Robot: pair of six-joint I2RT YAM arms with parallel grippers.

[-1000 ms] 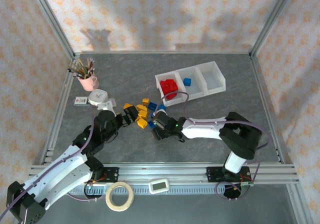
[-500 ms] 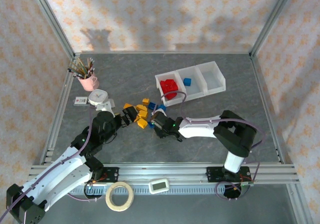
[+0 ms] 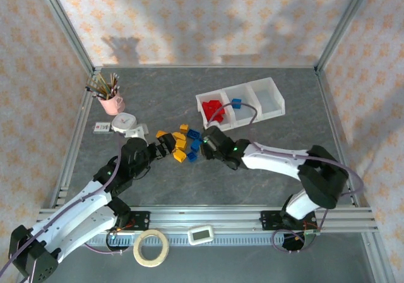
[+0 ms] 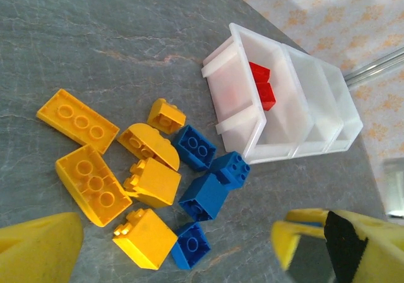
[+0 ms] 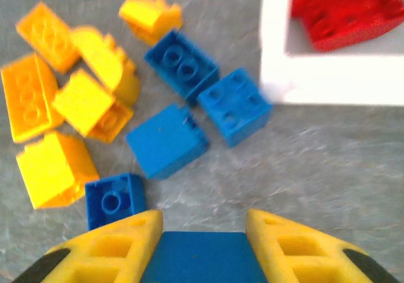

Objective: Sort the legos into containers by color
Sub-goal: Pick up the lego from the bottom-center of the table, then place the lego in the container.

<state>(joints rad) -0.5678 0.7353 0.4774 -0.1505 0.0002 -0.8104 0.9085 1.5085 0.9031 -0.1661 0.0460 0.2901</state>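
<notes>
"Legos (image 3: 180, 145) — where do they lie?"
"Yellow and blue ones sit in a loose cluster on the grey table (image 3: 158, 93), just beside the containers (image 3: 265, 100). Red bricks (image 3: 213, 110) lie in the end bin nearest the cluster, and one blue piece (image 3: 237, 103) is in the middle bin."
"And the right gripper (image 5: 203, 229)?"
"Narrow, clamped on a blue brick (image 5: 202, 261) at the cluster's edge."
"The left gripper (image 3: 165, 146)?"
"Jaws wide apart — it faces the cluster from the left, with the yellow bricks nearest."
</notes>
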